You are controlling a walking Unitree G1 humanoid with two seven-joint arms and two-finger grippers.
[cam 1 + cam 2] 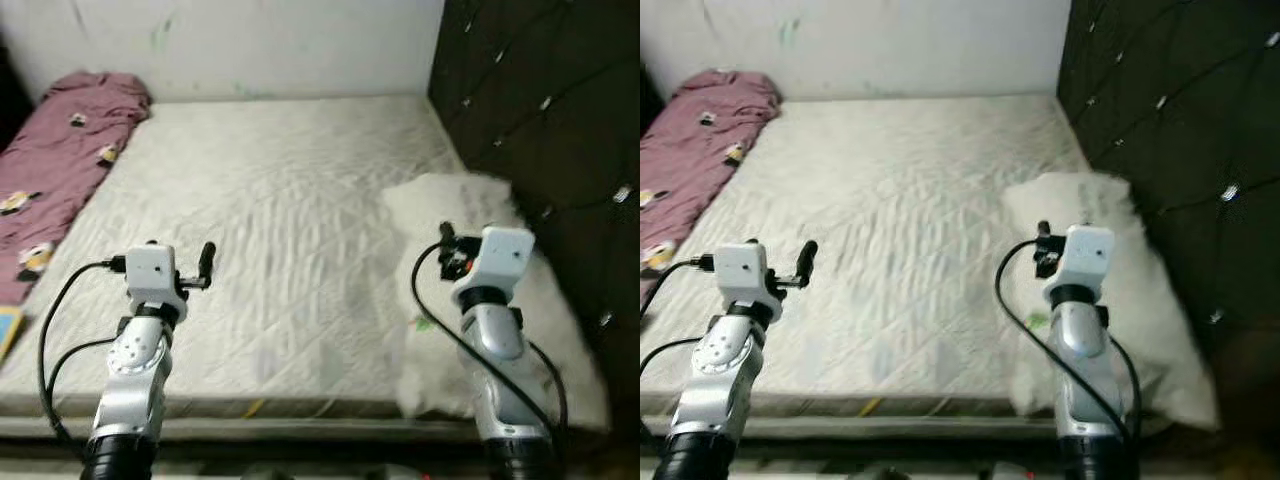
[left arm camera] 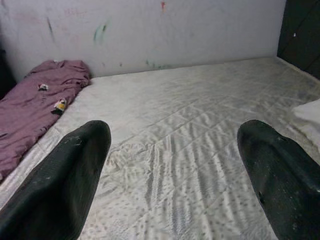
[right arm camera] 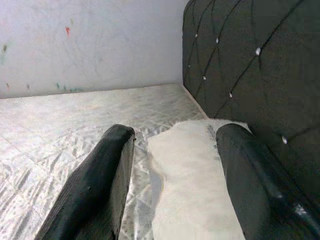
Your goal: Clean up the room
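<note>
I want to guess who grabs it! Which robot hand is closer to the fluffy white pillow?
Right. The right gripper hovers over the white pillow; the left gripper is across the mattress.

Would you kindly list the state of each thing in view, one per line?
Left gripper: jaws open, empty, above the mattress.
Right gripper: jaws open, empty, over the white pillow.
White pillow: lying beside the headboard.
Maroon blanket: crumpled along the bed's left edge.
Mattress: bare.

Mattress (image 1: 280,220) is seen mid-frame w/ wall (image 1: 260,40) behind; blanket (image 1: 60,160) is laid along its upper-left edge, pillow (image 1: 470,290) lower right, against headboard (image 1: 540,110) at right
</note>
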